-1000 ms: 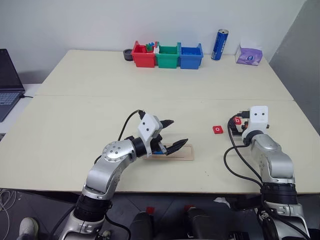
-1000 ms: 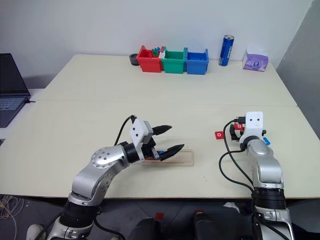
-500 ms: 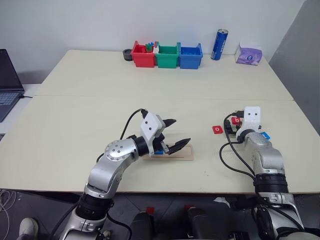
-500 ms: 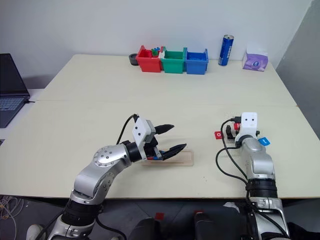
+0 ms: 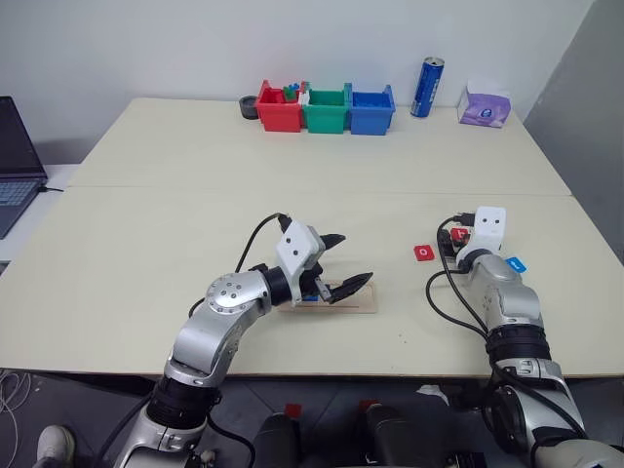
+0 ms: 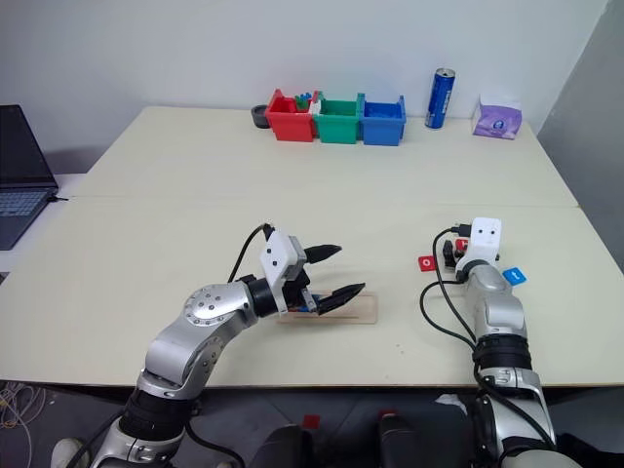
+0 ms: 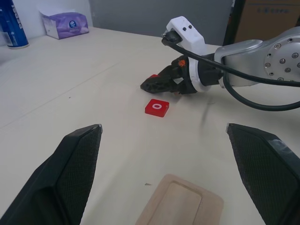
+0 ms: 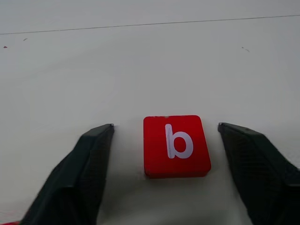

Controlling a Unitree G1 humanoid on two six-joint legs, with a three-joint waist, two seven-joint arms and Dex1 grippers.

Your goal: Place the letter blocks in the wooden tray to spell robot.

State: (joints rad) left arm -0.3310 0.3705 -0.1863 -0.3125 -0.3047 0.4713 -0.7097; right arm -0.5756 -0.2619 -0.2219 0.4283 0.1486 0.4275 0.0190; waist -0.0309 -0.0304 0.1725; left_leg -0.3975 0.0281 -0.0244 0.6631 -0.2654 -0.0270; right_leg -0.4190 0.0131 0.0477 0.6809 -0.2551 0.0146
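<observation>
The pale wooden tray (image 5: 341,298) lies near the table's front edge. My left gripper (image 5: 344,261) hangs open just above its left part, and a blue letter block (image 5: 310,292) shows partly beneath the fingers. A red "o" block (image 5: 424,253) lies flat to the right of the tray, also seen as the red "o" block (image 7: 157,107). Beside it my right gripper (image 8: 165,125) is low on the table and open. Its fingers stand on either side of the red "b" block (image 8: 176,145), with a gap on each side. Another blue block (image 5: 515,264) lies by the right wrist.
At the table's far edge stand red (image 5: 280,110), green (image 5: 327,109) and blue bins (image 5: 372,110), a blue can (image 5: 428,87) and a purple tissue pack (image 5: 486,107). A laptop (image 5: 15,161) sits off the left side.
My right gripper has sunk and moved forward to the table, and its fingers have drawn in around the "b" block. The left arm has kept still.
</observation>
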